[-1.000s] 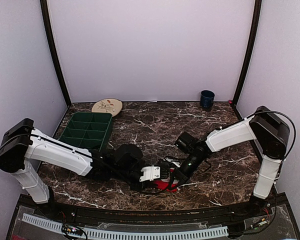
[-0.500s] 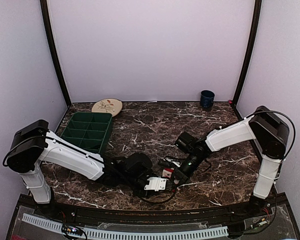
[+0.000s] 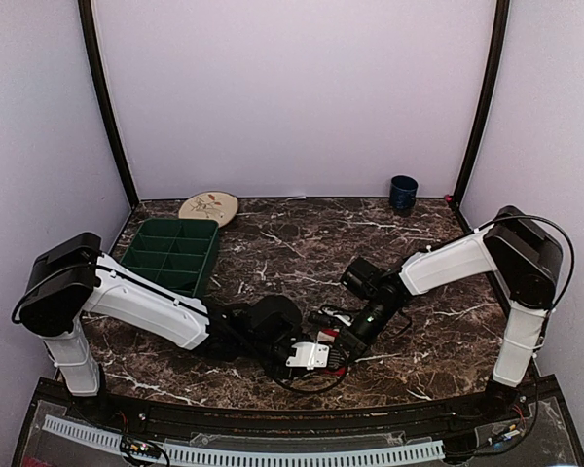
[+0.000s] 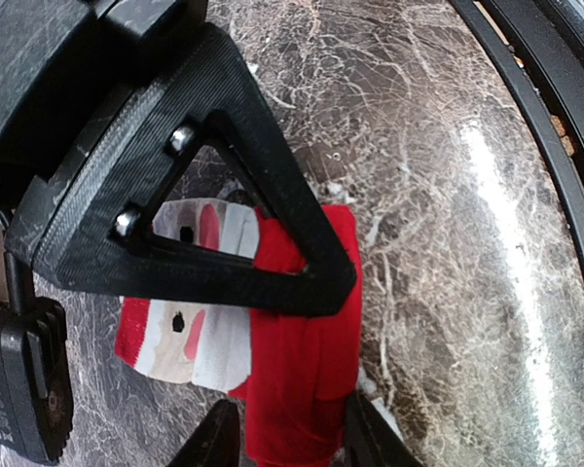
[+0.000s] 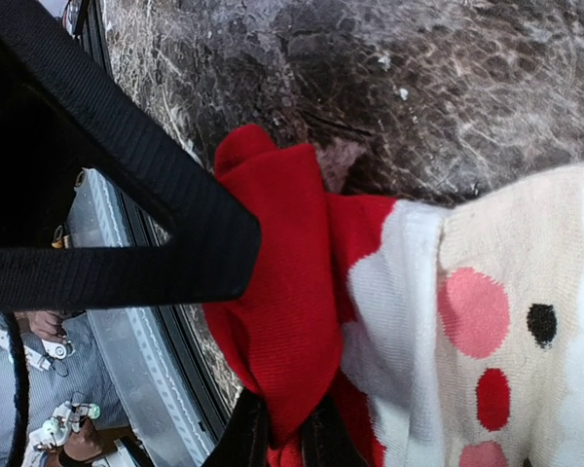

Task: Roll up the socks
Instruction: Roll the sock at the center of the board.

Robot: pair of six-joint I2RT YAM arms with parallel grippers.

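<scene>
**Mid-roll, gripped from one side**

My left claw [image 4: 290, 440] was part open around a bunched fold of the red knitted sock [image 4: 297, 360] with a cream face pattern. The sock lay on the dark marbled tabletop [image 3: 302, 233] near its front edge. My right claw [image 5: 284, 436] pinched the same red fold from the opposite side, jaws nearly together. I judged the roll begun but unfinished, since the face part lay flat. The next move called for turning the fold over onto that flat part without dragging it. The black sock I could not find. The green compartment tray [image 3: 167, 253] stood well apart at left. The black front rail [image 3: 273, 404] ran close by, and open room lay behind.
</scene>
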